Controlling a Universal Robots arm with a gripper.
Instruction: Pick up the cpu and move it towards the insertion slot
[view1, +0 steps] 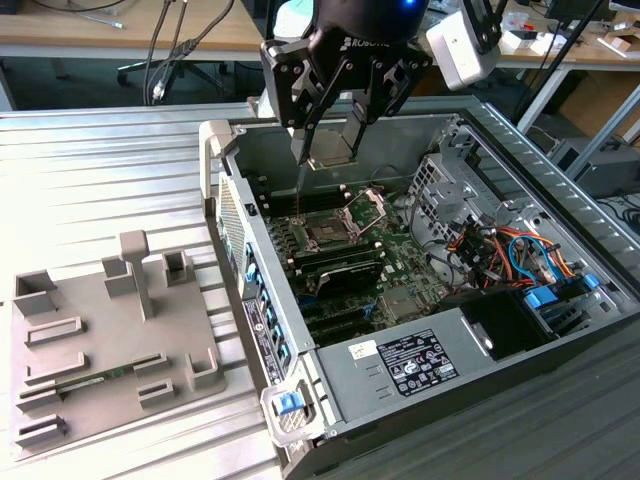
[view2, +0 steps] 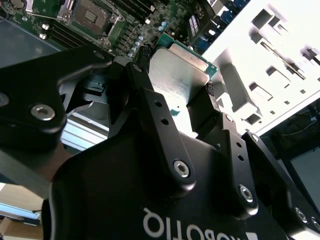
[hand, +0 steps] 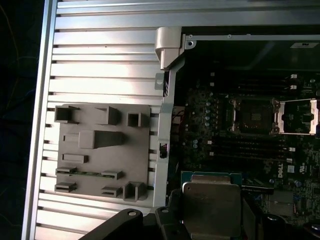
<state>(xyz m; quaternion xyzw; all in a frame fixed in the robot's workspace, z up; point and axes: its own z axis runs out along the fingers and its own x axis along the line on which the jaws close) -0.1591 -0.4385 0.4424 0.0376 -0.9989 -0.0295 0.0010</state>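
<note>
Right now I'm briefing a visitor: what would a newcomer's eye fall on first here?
The black gripper hangs over the open computer case, jaws shut on the cpu. Down in the case, the insertion slot sits with its metal plate open. A grey fixture tray sits at the exterior view's left.

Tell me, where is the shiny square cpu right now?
The cpu is pinched in the gripper, hanging in the air over the open computer case. In the exterior view the insertion slot lies below it, not touching.
</note>
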